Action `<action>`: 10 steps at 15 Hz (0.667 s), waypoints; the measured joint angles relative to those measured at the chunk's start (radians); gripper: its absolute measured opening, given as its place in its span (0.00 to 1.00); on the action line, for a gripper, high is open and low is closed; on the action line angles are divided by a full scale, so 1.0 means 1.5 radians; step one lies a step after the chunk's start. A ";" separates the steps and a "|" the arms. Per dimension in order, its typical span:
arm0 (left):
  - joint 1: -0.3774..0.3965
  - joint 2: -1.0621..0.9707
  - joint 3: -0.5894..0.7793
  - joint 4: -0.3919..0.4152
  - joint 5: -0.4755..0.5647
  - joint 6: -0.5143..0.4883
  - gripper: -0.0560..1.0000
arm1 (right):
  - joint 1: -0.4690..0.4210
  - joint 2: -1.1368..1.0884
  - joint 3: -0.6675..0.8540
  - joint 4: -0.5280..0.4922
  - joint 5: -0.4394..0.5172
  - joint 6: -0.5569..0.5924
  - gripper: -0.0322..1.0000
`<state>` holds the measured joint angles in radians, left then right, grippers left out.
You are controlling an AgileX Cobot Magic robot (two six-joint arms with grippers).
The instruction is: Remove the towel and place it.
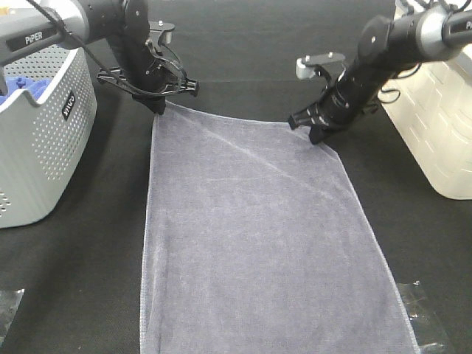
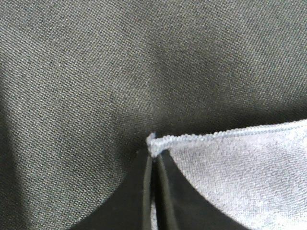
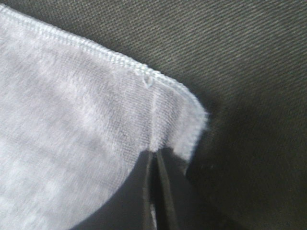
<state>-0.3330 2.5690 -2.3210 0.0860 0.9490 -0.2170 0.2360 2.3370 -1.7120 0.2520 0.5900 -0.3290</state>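
Towel [image 1: 258,243] is spread out flat on the black surface [image 1: 74,280] right in front of you, long way running from the far side toward the near edge, and you've got it pinched at both far corners. Your left gripper [image 1: 157,105] is clamped shut on the far-left corner; in the left wrist view the two fingers [image 2: 144,191] are pressed together with just the hemmed corner of the cloth poking out past the tips. Your right gripper [image 1: 316,133] is doing the same on the far-right corner, jaws squeezed closed on the fabric a little inside the stitched hem [image 3: 96,50], and the cloth puckers a bit where it's pinched. From the overhead view the far edge between your two grippers looks pulled fairly straight, with a faint diagonal crease running across the upper part of the cloth. Over on the left there's a grey perforated basket [image 1: 51,147] sitting well apart from the towel, with something blue [image 1: 22,82] showing inside it. On the right there's a white container [image 1: 435,125], also clear of the towel. A couple of clear plastic bits lie near the front corners, one on the left [image 1: 9,313] and one on the right [image 1: 420,306].
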 joint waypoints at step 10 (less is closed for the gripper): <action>0.000 0.000 0.000 0.119 -0.093 0.013 0.05 | 0.000 0.007 -0.189 -0.153 0.056 0.107 0.03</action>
<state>-0.3330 2.5690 -2.3210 0.2650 0.8090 -0.1980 0.2360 2.3480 -1.9950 0.0230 0.6740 -0.1680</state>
